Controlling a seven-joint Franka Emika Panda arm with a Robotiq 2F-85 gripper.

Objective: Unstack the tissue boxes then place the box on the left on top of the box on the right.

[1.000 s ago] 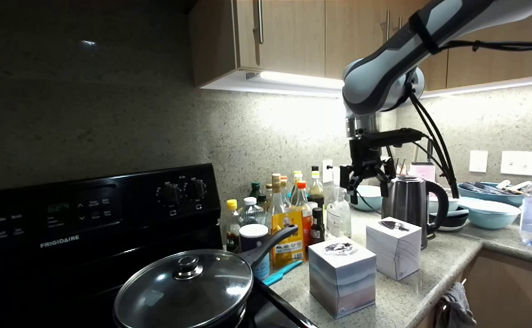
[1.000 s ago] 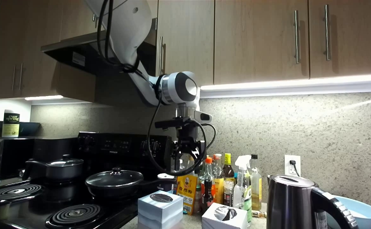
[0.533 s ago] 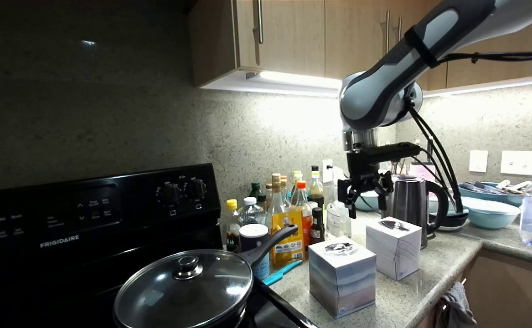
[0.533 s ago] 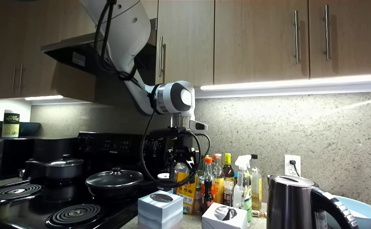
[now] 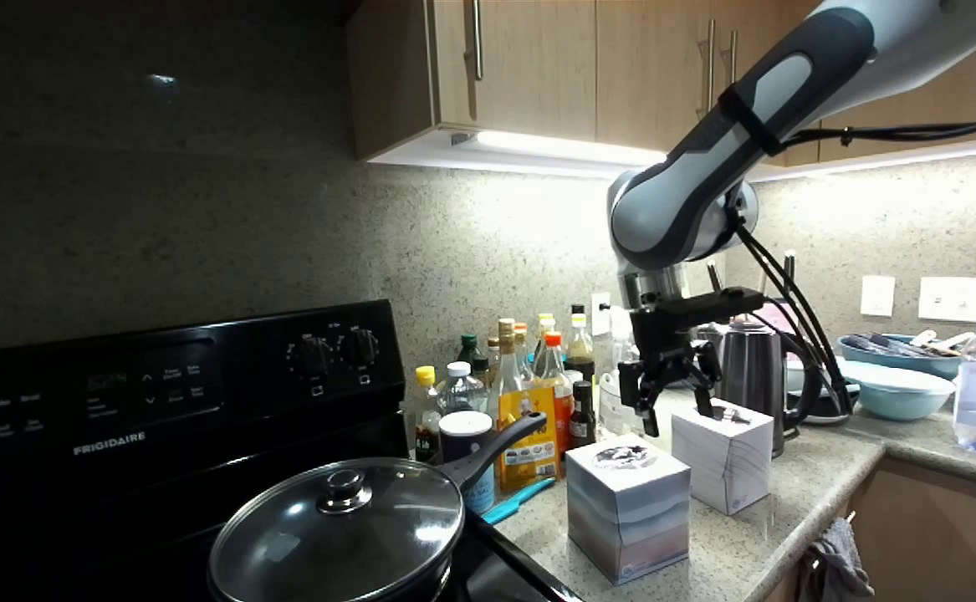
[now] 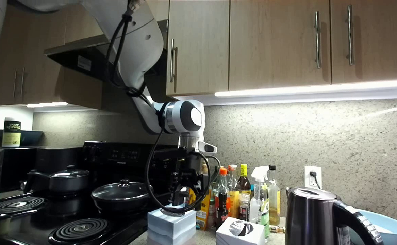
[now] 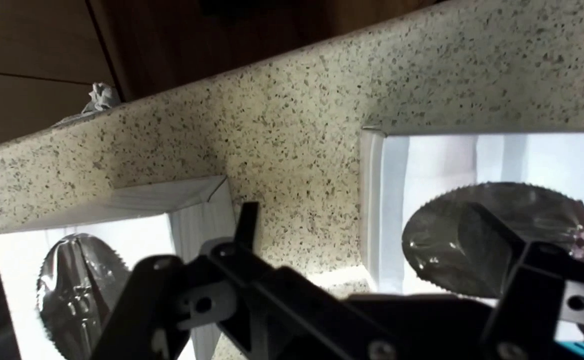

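Observation:
Two tissue boxes stand apart, side by side on the counter. The blue-grey one point(image 5: 630, 527) is closer to the stove; it also shows in an exterior view point(image 6: 171, 226) and in the wrist view point(image 7: 437, 160). The whiter one point(image 5: 722, 464) is beside the kettle; it shows in an exterior view point(image 6: 224, 234) and in the wrist view point(image 7: 144, 232). My gripper point(image 5: 677, 420) is open and empty, slightly tilted, above the boxes. In the wrist view the gripper point(image 7: 364, 210) has one finger over the gap beside the whiter box and the other over the blue-grey box's oval opening.
The steel kettle point(image 5: 751, 368) stands behind the whiter box. Several bottles point(image 5: 550, 368) line the wall. A lidded frying pan point(image 5: 341, 527) is on the stove, its handle pointing at the bottles. A teal knife point(image 5: 521, 500) lies near the blue-grey box. The counter edge point(image 7: 271, 65) is close.
My gripper has come down toward the boxes, shifted a little toward the stove and tilted slightly. It stays open. The boxes have not moved.

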